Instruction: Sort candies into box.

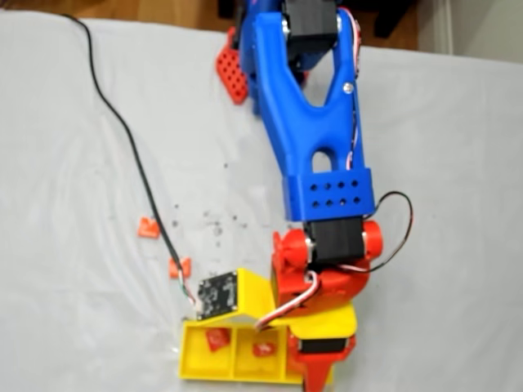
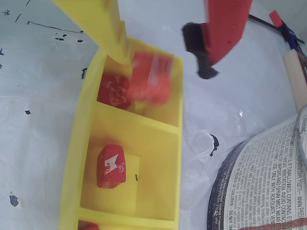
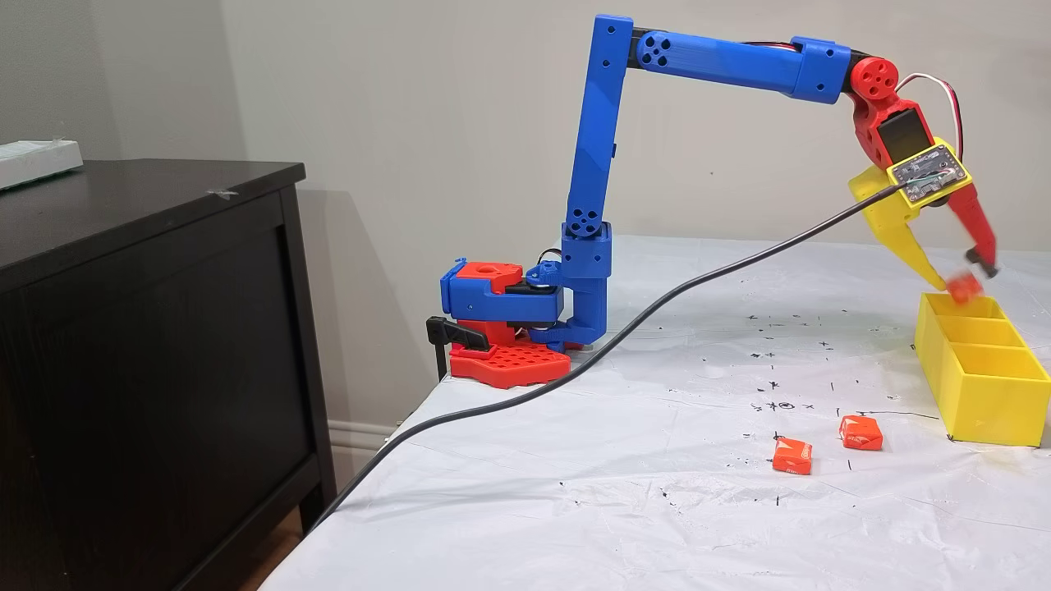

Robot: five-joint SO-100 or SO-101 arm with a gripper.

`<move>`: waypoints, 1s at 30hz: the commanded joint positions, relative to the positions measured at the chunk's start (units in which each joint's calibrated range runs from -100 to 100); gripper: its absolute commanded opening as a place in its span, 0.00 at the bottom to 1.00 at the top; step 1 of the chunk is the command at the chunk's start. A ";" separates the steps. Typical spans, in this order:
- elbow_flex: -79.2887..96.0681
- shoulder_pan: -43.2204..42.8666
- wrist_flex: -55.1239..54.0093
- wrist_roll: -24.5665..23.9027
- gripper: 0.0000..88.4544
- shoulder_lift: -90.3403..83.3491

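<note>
Above the far compartment of the box (image 3: 985, 386), the hand (image 3: 965, 275) hangs with fingers apart, a blurred candy (image 3: 962, 286) between them; two candies (image 3: 792, 455) lie on the worktop (image 3: 657, 492).

On table (image 3: 575, 509): two candies (image 3: 792, 455) left of box (image 3: 985, 386).
In box: candies in separate compartments.

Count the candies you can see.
6 candies: two on the sheet, one in each of the box's three compartments, one blurred, dropping under the open gripper.
</note>
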 commanded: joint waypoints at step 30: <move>10.86 9.65 9.45 7.57 0.02 -18.48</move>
